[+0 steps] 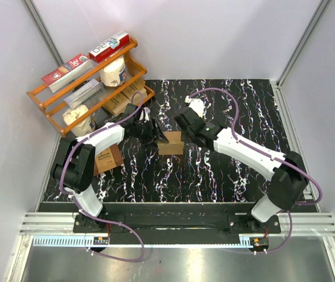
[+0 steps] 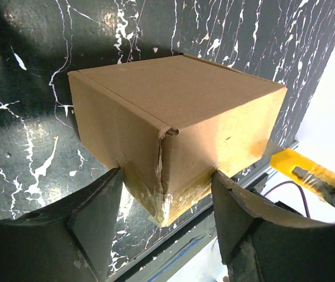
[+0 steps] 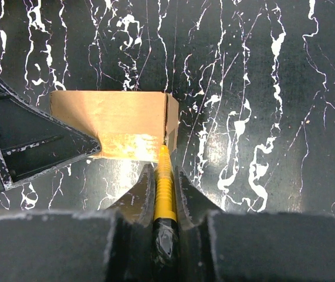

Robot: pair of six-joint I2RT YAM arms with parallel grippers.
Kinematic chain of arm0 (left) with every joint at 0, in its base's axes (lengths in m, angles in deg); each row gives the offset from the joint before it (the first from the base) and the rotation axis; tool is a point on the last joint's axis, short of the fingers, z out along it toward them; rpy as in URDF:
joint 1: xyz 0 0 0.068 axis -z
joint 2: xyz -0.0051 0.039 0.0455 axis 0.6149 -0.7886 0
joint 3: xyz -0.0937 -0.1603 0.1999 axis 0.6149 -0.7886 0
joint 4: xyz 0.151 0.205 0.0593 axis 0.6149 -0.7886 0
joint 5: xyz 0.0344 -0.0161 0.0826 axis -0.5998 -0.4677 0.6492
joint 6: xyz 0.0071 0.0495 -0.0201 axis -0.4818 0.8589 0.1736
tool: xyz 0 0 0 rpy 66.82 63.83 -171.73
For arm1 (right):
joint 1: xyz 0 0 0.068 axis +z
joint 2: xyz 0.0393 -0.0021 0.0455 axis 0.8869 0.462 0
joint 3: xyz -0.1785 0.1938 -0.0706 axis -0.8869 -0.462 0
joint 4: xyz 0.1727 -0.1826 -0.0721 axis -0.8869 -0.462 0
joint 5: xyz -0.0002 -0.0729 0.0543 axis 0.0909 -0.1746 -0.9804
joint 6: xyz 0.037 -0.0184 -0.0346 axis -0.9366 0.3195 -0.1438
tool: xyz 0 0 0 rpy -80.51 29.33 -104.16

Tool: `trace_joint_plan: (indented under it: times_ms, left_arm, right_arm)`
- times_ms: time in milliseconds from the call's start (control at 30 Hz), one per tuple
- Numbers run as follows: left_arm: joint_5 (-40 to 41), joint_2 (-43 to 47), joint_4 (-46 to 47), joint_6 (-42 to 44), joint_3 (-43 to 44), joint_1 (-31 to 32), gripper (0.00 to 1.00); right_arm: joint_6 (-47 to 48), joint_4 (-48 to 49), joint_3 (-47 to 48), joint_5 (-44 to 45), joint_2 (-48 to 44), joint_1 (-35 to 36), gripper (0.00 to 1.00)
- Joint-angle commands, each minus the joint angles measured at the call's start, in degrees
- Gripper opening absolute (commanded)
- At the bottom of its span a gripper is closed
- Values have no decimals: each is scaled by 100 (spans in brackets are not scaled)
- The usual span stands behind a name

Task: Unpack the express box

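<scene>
The express box [image 1: 171, 144], small and light brown, stands mid-table. In the left wrist view its taped corner [image 2: 173, 135] sits between my fingers, which press two of its sides. My left gripper [image 2: 166, 176] is shut on it, also seen from above [image 1: 154, 132]. My right gripper [image 3: 164, 176] is shut on a yellow utility knife [image 3: 165, 182], whose tip touches the box's [image 3: 126, 120] near right edge at the taped seam. From above, my right gripper [image 1: 186, 130] is just right of the box. The knife also shows in the left wrist view [image 2: 308, 173].
An orange wire rack [image 1: 91, 88] at the back left holds toothpaste cartons, a white jar and flat tan cartons. A darker reddish-brown box [image 1: 107, 157] lies beside my left arm. Grey walls enclose the black marbled table [image 1: 237, 106].
</scene>
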Motion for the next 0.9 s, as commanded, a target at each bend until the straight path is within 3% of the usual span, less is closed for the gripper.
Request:
trace_joint_plan:
  times_ms: [0, 167, 333, 433, 600, 733, 867]
  left_arm:
    - [1137, -331, -495, 1, -117, 26, 59]
    - [989, -76, -311, 97, -126, 26, 67]
    - [733, 241, -231, 255, 58, 26, 75]
    - [566, 381, -205, 431, 269, 26, 77]
    - [513, 636, -161, 835, 507, 17, 82]
    - [522, 698, -179, 1169, 726, 26, 84]
    - [697, 637, -214, 1406, 946, 17, 84]
  right_arm:
    - [-233, -364, 252, -202, -490, 68, 0]
    - [-215, -347, 481, 308, -667, 50, 0]
    - [-22, -260, 561, 134, -842, 59, 0]
    - [425, 264, 263, -612, -1027, 59, 0]
    - [1225, 1023, -528, -2747, -1195, 68, 0]
    - [1148, 1357, -950, -3022, -1019, 103, 0]
    - [867, 1674, -1205, -2654, -808, 103, 0]
